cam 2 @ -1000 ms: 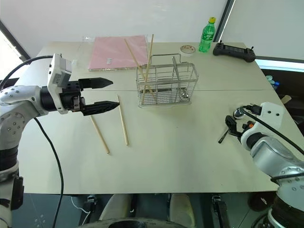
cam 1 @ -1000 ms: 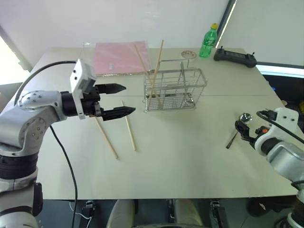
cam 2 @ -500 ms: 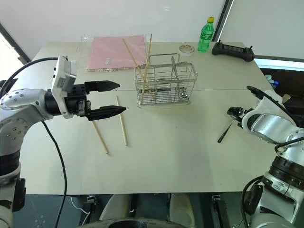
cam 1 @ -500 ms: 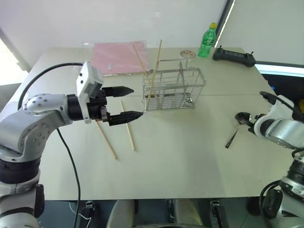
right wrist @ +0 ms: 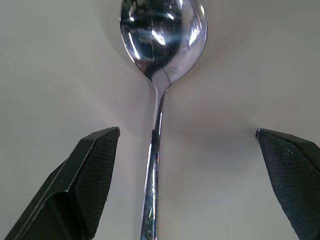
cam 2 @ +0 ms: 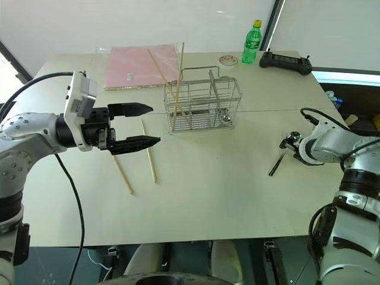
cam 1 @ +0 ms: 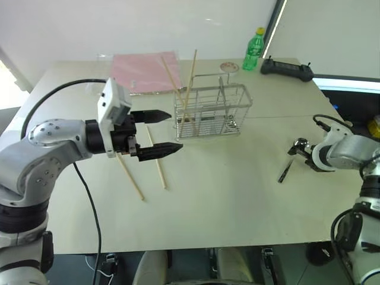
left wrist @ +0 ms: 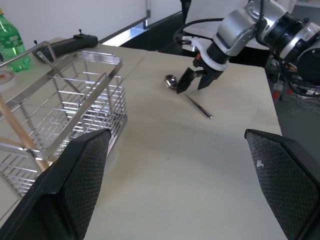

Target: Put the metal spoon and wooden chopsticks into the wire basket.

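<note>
Though both wide open, right claw astride metal spoon, table edge near

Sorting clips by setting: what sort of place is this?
Probably a robot test room, not a kitchen: a plain table against a bare wall, a handheld controller and a pink sheet beside the wire basket.

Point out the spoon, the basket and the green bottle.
spoon [right wrist: 162, 30], right wrist view, on its bowl
basket [cam 2: 202, 107], right eye view, on its front wire wall
green bottle [cam 1: 253, 46], left eye view, on its body
</note>
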Controlling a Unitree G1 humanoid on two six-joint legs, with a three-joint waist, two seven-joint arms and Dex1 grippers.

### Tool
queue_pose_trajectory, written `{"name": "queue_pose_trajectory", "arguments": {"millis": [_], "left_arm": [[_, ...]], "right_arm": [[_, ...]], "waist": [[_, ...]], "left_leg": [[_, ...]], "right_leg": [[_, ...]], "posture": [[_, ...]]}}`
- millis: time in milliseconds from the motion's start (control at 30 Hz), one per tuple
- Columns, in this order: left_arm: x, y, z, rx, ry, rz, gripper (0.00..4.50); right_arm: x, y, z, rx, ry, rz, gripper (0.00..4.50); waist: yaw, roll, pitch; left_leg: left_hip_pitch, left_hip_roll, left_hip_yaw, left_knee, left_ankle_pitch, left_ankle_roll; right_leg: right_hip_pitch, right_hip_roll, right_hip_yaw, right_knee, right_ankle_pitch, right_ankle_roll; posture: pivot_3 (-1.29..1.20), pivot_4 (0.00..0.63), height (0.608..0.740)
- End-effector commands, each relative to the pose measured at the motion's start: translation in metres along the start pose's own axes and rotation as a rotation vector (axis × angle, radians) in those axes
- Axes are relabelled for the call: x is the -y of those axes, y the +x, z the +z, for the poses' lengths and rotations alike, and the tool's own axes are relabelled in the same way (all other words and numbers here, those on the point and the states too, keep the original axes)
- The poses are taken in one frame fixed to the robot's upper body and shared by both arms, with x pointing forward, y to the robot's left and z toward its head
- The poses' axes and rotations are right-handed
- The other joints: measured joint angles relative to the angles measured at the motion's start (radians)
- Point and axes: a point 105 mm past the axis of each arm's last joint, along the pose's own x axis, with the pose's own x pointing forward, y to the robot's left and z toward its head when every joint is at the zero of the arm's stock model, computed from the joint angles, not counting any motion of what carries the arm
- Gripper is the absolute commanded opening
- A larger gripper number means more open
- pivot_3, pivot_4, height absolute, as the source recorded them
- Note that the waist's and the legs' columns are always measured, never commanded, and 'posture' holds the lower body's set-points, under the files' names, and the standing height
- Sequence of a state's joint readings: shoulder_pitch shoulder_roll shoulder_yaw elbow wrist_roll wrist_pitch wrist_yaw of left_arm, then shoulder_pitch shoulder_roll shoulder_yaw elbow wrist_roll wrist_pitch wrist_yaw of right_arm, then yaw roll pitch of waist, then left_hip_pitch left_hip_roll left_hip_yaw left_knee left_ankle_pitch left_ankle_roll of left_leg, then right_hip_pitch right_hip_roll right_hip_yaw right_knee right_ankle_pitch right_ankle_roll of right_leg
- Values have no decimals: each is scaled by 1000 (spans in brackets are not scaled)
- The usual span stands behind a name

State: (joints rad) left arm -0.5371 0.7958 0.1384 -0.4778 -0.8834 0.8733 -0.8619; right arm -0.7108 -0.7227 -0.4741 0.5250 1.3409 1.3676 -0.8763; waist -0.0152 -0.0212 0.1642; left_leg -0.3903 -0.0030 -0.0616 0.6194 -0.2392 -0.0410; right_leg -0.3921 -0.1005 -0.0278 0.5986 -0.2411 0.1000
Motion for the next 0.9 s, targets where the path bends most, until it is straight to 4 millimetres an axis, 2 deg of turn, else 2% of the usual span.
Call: {"name": "queue_pose_trajectory", "arguments": {"millis": [33, 367, 500, 533, 567, 600, 733, 767, 900], "left_arm": [[4, -3, 10, 21, 43, 6, 4500], [6, -4, 8, 12, 35, -6, 4500], [6, -3, 9, 15, 40, -7, 4500], [5, -2, 10, 17, 41, -7, 4500], [5, -2, 10, 19, 42, -7, 4500], [5, -2, 11, 21, 44, -6, 4500], [4, -2, 12, 24, 48, -2, 4500], [3, -2, 12, 24, 49, -1, 4500], [2, -2, 13, 28, 51, 0, 4500]], "right_arm": [[-3, 0, 5, -3, -14, 8, 4464], [-30, 12, 3, -38, -81, 33, 4464], [-40, 14, -1, -49, -96, 58, 3569], [-40, 15, -2, -53, -97, 59, 2982], [-40, 16, -3, -57, -99, 58, 2770], [-40, 17, -4, -59, -98, 58, 2369], [-38, 19, -7, -72, -87, 60, 331], [-38, 19, -8, -74, -84, 60, 30], [-37, 18, -9, -76, -89, 63, 30]], "waist": [[1, 0, 0], [-5, 0, 0], [-5, -1, 0], [-5, -1, 0], [-6, -1, 0], [-6, -1, 0], [-7, -1, -1], [-7, -1, -1], [-6, -1, -1]], "left_leg": [[0, 0, 0, 0, 0, 0], [0, 1, -1, 1, 0, 0], [0, 1, -1, 1, 0, 0], [0, 1, -1, 1, 0, 0], [0, 1, -1, 1, 0, 0], [0, 1, -1, 1, 0, 0], [1, 2, -1, 1, 0, 0], [1, 2, -1, 1, 0, 0], [1, 3, -1, 1, 0, 0]], "right_leg": [[0, 0, 0, 0, 0, 0], [0, 3, 3, 0, 0, -1], [0, 3, 3, 0, 0, -1], [0, 3, 3, 0, 0, -1], [0, 3, 3, 0, 0, -1], [0, 3, 3, 0, 0, -1], [0, 4, 3, 0, 1, -1], [0, 4, 3, 0, 1, -1], [0, 4, 2, 1, 1, -1]], "posture": [[0, 150, 721], [0, 150, 721], [0, 150, 721], [0, 150, 721], [0, 150, 721], [0, 150, 721], [0, 150, 721], [0, 150, 721], [0, 150, 721]]}}
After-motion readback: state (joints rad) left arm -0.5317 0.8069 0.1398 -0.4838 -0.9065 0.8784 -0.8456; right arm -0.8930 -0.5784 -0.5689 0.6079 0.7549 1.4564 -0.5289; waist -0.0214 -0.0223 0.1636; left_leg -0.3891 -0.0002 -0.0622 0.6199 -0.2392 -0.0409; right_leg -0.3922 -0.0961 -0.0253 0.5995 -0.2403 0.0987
